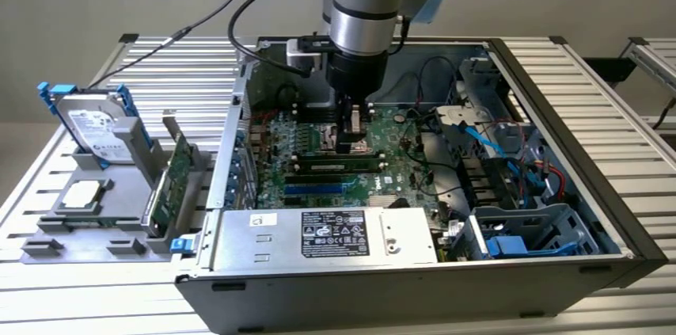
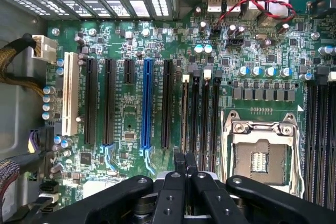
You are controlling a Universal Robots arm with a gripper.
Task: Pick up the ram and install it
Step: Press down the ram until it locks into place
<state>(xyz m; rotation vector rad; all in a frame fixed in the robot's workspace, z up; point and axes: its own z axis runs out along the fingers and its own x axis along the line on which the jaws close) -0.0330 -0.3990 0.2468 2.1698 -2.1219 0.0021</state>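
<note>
The arm reaches down into the open black computer case (image 1: 623, 248), which lies on its side on the ribbed aluminium tabletop (image 1: 63, 303). Its black tool (image 1: 354, 143) hangs low over the green motherboard (image 1: 317, 133), near the memory slots. In the wrist view the tool (image 2: 185, 161) has its two fingers pressed together with nothing visibly between them, their tips just above the row of black memory slots (image 2: 202, 111) beside the silver processor socket (image 2: 260, 153).

In the exterior view, a long, narrow green ram strip with dark chips (image 1: 338, 165) lies seated along a black slot on the motherboard, just in front of the tool and apart from it. Nearer the case's front edge runs a blue slot (image 1: 317, 188), and a silver power supply with a white label (image 1: 332, 236) fills the near side.

To the exterior view's left, outside the case, a grey holder (image 1: 100, 216) stands on the tabletop. It carries a silver hard drive with blue rails (image 1: 93, 125) standing upright, a wider green expansion card with a metal bracket (image 1: 174, 184) on edge, and a square silver processor (image 1: 82, 196) lying flat.
</note>
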